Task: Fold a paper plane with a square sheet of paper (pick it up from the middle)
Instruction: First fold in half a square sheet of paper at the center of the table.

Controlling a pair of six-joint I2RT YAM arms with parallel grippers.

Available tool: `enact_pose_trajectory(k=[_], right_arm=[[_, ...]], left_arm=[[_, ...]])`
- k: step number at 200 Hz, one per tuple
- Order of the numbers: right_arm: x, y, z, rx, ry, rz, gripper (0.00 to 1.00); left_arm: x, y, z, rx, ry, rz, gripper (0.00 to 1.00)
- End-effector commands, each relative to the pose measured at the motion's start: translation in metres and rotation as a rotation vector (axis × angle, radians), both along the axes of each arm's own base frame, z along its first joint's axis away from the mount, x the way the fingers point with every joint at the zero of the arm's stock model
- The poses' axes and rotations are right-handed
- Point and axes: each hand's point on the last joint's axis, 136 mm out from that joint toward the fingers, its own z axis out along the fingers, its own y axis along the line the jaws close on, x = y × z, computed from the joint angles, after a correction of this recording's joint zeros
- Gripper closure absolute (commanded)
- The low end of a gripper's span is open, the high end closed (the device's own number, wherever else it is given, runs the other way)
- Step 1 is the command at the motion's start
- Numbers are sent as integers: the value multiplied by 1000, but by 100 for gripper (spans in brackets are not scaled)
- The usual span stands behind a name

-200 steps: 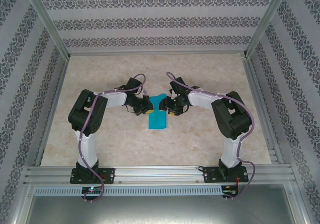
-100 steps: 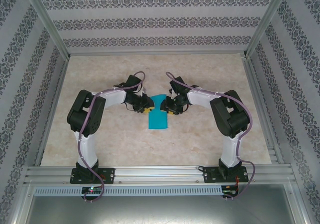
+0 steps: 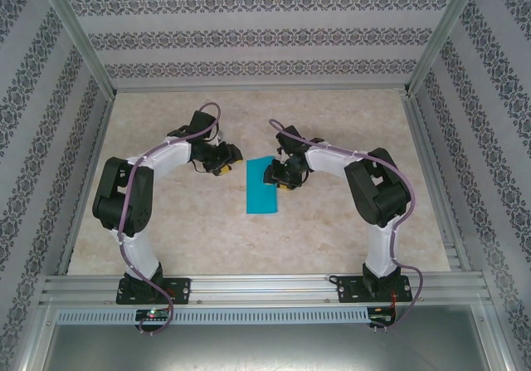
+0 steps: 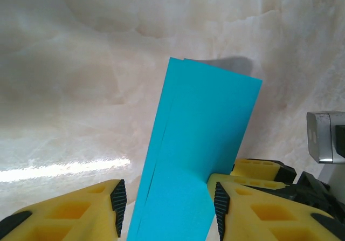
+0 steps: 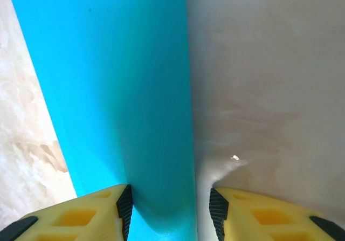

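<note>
Left claw [image 3: 229, 163] back off paper [image 3: 262, 190] edge

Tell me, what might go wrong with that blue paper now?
The folded square sheet of paper has its layers slightly offset along one long edge, so later folds may go crooked. The right gripper stands open at its edge, the left gripper apart from it; a nudge could slide the loose sheet.

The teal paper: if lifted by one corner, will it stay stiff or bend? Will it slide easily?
The teal paper likely droops: it looks thin, though the doubled layers seen in the left wrist view may stiffen it. It probably slides easily, lying flat on the glossy table.
</note>
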Motion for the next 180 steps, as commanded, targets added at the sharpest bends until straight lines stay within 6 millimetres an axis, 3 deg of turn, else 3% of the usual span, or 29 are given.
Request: enact_pose_trajectory(k=[1, 105, 180], right_arm=[[-18, -12, -55, -156, 48, 49, 52], [-23, -8, -76, -243, 76, 86, 49], [-29, -9, -86, -262, 117, 63, 49]], left_arm=[[-3, 15, -6, 31, 24, 16, 50], [-7, 29, -12, 87, -20, 32, 53], [-17, 33, -28, 105, -60, 20, 53]])
